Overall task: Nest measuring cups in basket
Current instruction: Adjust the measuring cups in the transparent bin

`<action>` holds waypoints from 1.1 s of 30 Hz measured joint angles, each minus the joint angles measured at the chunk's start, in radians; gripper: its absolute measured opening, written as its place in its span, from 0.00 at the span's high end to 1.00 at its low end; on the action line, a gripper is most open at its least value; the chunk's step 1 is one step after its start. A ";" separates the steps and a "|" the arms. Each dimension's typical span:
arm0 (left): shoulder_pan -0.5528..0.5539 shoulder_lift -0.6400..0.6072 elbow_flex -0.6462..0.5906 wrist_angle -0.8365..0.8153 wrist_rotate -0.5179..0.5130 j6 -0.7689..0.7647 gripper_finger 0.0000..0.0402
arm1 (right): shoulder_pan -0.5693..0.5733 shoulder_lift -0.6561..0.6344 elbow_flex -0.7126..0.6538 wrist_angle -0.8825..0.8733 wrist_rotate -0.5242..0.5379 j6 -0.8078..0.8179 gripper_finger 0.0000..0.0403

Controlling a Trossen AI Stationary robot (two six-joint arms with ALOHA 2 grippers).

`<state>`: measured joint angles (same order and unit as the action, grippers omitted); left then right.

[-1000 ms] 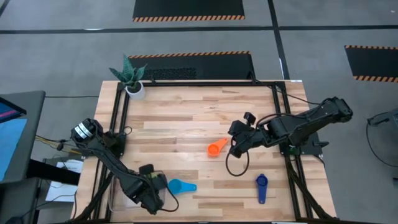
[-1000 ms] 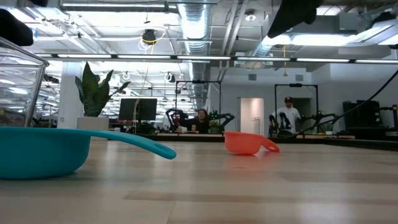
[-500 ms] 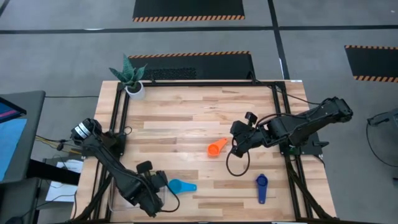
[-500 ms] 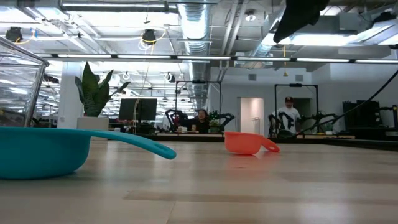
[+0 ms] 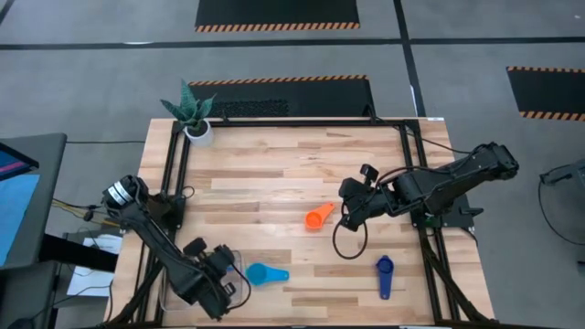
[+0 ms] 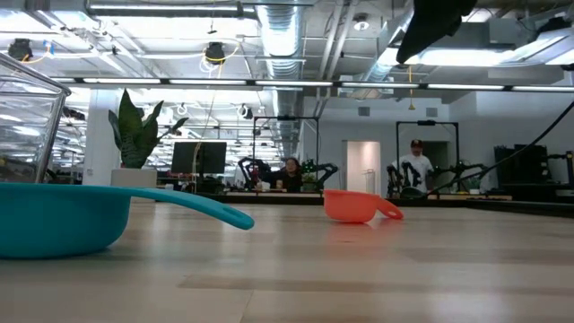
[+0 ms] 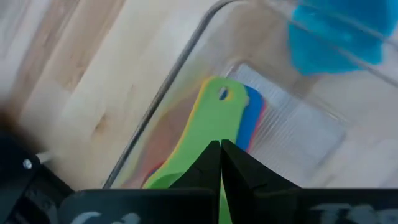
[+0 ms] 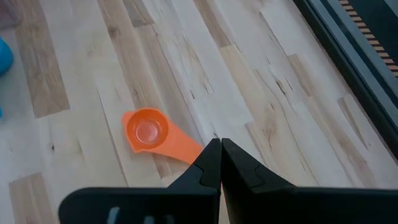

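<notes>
Near left: teal cup (image 6: 54, 218), handle pointing right.
Middle: orange cup (image 6: 355, 205) on table (image 6: 359, 269).
Far left: clear basket (image 6: 31, 117), plant (image 6: 136, 135).
Top: dark arm (image 6: 435, 22), probably right.

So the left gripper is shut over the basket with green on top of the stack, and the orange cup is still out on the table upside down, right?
Not quite: the orange cup lies mouth up, as the right wrist view shows. The rest stands: the left gripper is shut over the basket, green cup topmost.

Grey floor (image 5: 91, 82), striped black mats (image 5: 277, 13)
</notes>
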<state>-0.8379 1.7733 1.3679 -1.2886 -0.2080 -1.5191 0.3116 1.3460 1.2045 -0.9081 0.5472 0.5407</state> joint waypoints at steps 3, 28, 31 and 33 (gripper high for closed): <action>-0.007 0.000 -0.030 0.001 0.074 -0.013 1.00 | 0.000 0.000 0.000 -0.001 0.000 -0.001 0.93; -0.125 0.000 -0.132 0.115 0.203 -0.081 1.00 | 0.003 0.000 0.000 -0.004 0.000 -0.026 0.93; -0.133 0.000 -0.132 0.126 0.222 -0.014 1.00 | 0.003 0.000 0.000 -0.004 0.000 -0.026 0.93; -0.138 0.000 -0.132 0.127 0.243 -0.010 1.00 | 0.003 0.000 0.000 -0.004 -0.001 -0.026 0.93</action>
<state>-0.9763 1.7729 1.2362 -1.1618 0.0350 -1.5290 0.3149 1.3464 1.2045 -0.9119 0.5467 0.5151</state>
